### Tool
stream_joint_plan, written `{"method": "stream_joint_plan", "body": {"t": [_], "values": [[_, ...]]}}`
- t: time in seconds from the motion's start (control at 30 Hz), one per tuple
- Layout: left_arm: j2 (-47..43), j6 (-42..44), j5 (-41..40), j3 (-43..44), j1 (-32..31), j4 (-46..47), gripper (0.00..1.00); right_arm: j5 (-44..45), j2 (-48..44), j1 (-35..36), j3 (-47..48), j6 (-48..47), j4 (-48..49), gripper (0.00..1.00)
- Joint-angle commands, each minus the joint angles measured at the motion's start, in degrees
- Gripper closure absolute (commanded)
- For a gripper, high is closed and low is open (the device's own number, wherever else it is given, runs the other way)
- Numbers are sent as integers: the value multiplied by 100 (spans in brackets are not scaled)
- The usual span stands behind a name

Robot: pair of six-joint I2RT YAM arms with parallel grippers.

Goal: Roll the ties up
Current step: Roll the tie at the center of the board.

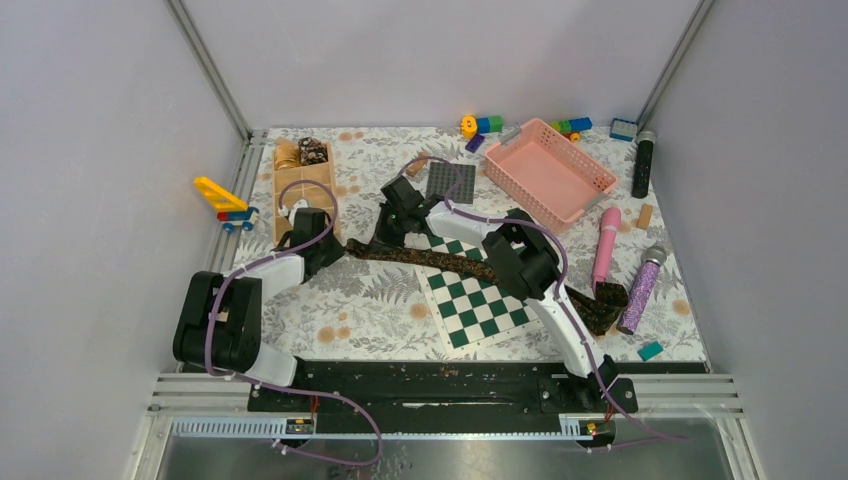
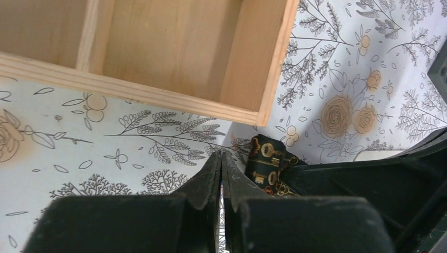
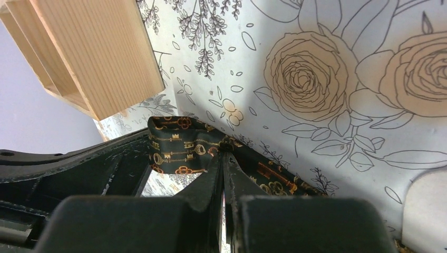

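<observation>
1. The dark key-patterned tie point(image 1: 430, 258) lies flat on the tabletop point(image 1: 350, 310). Its near end sits just off the near corner of the wooden compartment box point(image 1: 277, 195). The rest runs away from the box to the right, across a green-and-white checkerboard mat point(image 1: 470, 300).
2. Two coils already sit in the box's far compartment, a golden-tan rolled tie point(image 1: 287, 153) and a dark speckled rolled tie point(image 1: 314, 151). Judging by that, this is the last tie to roll.
3. The right gripper point(image 3: 222, 158) is fully closed. Its tips meet on a raised fold at the tie end nearest the box, so it appears to be pinching the cloth to start the first turn.
4. The left gripper point(image 2: 220, 161) is also fully closed, with nothing visible between its fingers. It hangs just beside the same tie end, on the box side, probably to steady the coil as it forms.
5. Room is tight here. The box's corner and side wall stand close behind both grippers, and the two wrists crowd each other over the tie end.
6. Away from the box, along the tie, the tabletop and the flat mat give an open run, so rolling in that direction looks the easier course.
7. The compartments nearer this corner of the box look free for the finished coil.
</observation>
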Motion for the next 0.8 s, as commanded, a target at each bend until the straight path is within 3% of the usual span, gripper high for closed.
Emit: {"method": "stream_joint_plan", "body": {"t": [0.0,0.77], "values": [[78,1,287,223,10,465,100,2,116,-31,246,-79,-109,100],[89,115,1318,-126,-22,1534,100,-12,141,-21,317,-49,-216,100]]}}
